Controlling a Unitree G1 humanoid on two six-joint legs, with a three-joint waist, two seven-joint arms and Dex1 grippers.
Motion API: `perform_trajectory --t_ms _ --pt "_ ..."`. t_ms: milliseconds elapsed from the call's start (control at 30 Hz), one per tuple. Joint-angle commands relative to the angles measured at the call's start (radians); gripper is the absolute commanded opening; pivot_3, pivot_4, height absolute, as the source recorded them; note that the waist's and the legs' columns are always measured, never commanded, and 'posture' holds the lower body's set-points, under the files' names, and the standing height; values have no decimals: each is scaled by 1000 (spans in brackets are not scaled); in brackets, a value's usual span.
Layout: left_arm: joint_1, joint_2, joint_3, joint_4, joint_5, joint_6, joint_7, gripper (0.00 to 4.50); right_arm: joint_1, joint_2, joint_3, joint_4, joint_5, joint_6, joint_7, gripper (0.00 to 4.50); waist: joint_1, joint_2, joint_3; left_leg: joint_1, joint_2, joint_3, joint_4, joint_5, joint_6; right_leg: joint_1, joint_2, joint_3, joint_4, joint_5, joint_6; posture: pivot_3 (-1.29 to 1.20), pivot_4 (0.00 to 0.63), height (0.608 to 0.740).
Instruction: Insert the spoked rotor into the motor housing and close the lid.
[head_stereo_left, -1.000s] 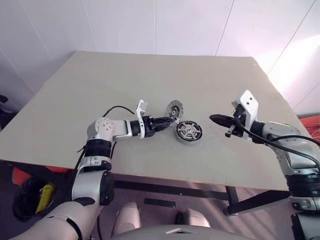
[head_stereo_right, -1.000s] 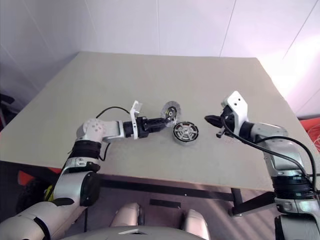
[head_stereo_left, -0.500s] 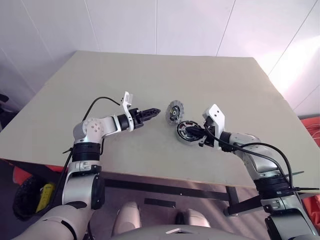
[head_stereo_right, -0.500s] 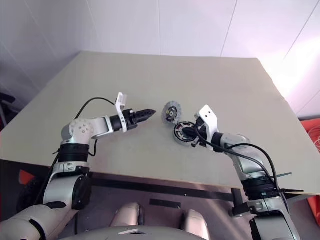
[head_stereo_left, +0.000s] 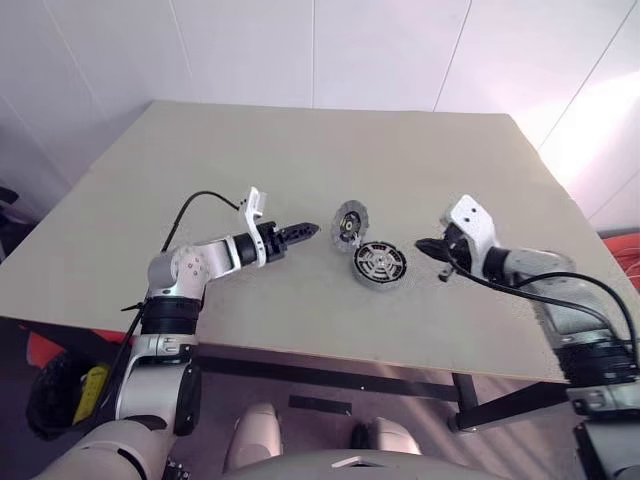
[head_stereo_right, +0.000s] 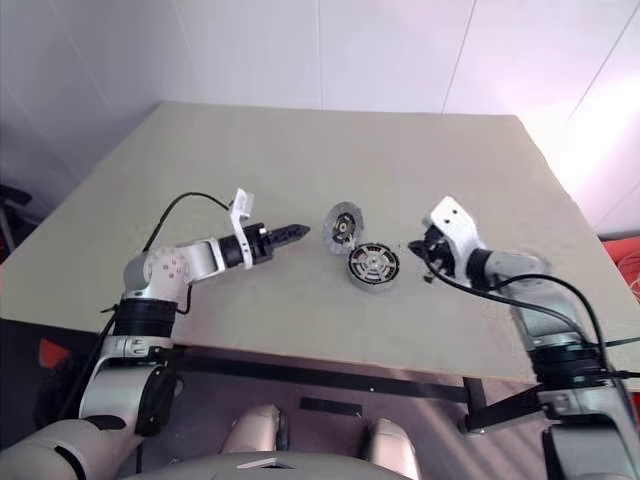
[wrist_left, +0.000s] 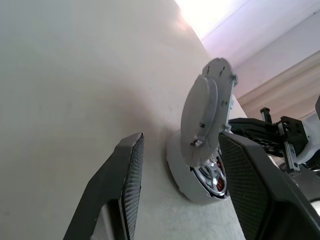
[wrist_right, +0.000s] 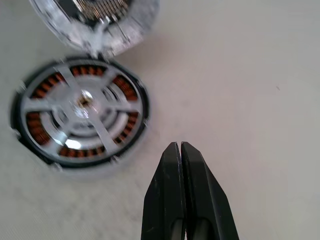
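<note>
Overall, task status: not complete. Items listed L to R.

1. L gripper (head_stereo_left: 305, 231): fingers (wrist_left: 131, 165) parted, nothing grasped. It hung just above the table (head_stereo_left: 300, 150), pointed toward the parts, near the lid but apart from it.

2. Lid: stood on edge, approx. upright, at the far rim of the motor housing. Left wrist view showed its smooth grey back, with its lower edge touching or almost touching the housing rim; which of the two could not be told. The spoked rotor was lying flat in the housing.

3. Motor housing (head_stereo_left: 379, 263): lay flat on the table, open side up, copper windings and grey centre exposed. Located at table centre, between both grippers.

4. R gripper (head_stereo_left: 424, 245): fingers (wrist_right: 180, 165) clenched together, nothing between them. Tip was just beside the housing's right side, not touching.

Done: both parts brought together at centre. Left, by judgement: close the lid.

Qty: rotor x1; lid x1; housing x1; grippers x2, both empty; table x1.
</note>
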Motion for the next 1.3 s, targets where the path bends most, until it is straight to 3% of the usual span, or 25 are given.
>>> perform_trajectory --t_ms 33,100,233,333,567,833,1000,1300 --pt "-14 3 17 -40 11 -73 7 2545 -22 -31 21 21 -32 -48 52 0 -2 0 0 0 0 0 0 0 0 0 0 0 0 -1 2 0 0 740" --pt "-15 8 19 -38 25 -116 11 2545 -27 -56 42 23 -28 -65 129 0 -7 0 0 1 0 0 0 0 0 0 0 0 0 -2 4 0 0 740" --pt "-14 12 16 -32 41 -165 13 2586 -72 -58 90 62 -78 -124 168 896 -9 0 0 0 0 0 0 0 0 -1 0 0 1 0 -1 0 0 740" --pt "-9 12 13 -36 42 -168 15 2586 -126 -30 124 130 -152 -200 113 1971 -15 0 0 0 0 0 1 0 0 -1 0 0 2 0 -1 0 0 740" --pt "1 19 22 -60 37 -168 29 2586 -149 24 181 123 -176 -211 163 4438 -22 0 0 -1 0 0 2 1 4 -1 0 0 2 0 -1 0 0 740" --pt "16 28 26 -77 35 -167 40 2586 -159 59 187 105 -179 -213 171 4476 -26 0 0 -1 0 0 2 1 3 -1 0 0 3 1 -2 0 0 740" --pt "19 25 21 -84 34 -164 42 2586 -204 14 177 107 -214 -242 181 4476 -27 0 0 -1 0 0 2 1 3 -1 0 0 4 1 -2 0 0 740" --pt "1 23 19 -53 40 -175 34 2586 -385 -51 264 136 -283 -418 370 4476 -30 0 0 -1 1 1 3 2 4 -2 0 1 5 1 -2 0 0 740"
